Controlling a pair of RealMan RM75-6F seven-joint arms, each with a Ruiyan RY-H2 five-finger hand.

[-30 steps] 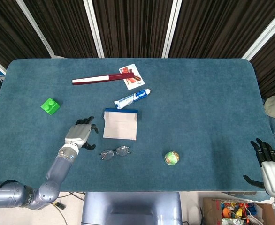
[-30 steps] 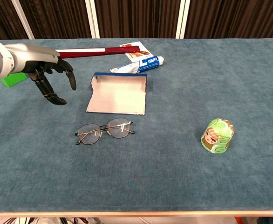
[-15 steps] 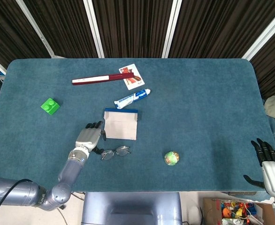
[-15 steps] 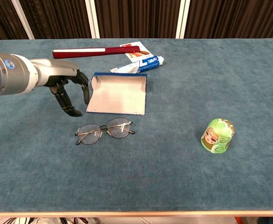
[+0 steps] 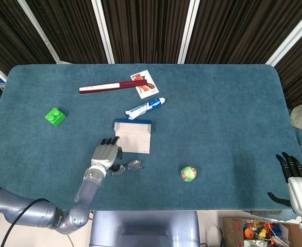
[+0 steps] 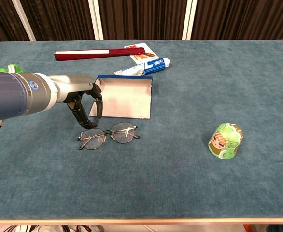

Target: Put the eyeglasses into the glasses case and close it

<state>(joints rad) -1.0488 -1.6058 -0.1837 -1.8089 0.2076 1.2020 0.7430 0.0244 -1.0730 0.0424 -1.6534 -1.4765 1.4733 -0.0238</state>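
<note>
My left robot hand (image 6: 86,99) hangs over the teal carpeted surface (image 5: 218,118) near its front edge, fingers spread and pointing down, holding nothing; its fingertips (image 6: 91,124) sit just above the left lens of the thin dark wire-rimmed eyeglasses (image 6: 108,135), and I cannot tell whether they touch the frame. In the head view the same robot hand (image 5: 104,155) lies just beside the left end of the eyeglasses (image 5: 126,166) and close to the front left corner of the open blue glasses case with the pale lining (image 5: 133,136). The eyeglasses lie flat on the surface just in front of that case (image 6: 123,97), apart from it, lenses side by side. My right robot hand (image 5: 294,180) is off the front right corner of the surface, fingers spread, holding nothing. Behind the case lies a white and blue tube (image 5: 146,108), and further toward the back edge a long dark red and white stick (image 5: 111,86) with one end beside a white card with a red picture (image 5: 147,84). A green toy brick (image 5: 54,116) sits near the left edge, and a small round green painted figure (image 6: 224,140) stands toward the front, right of the eyeglasses and well apart from them.
</note>
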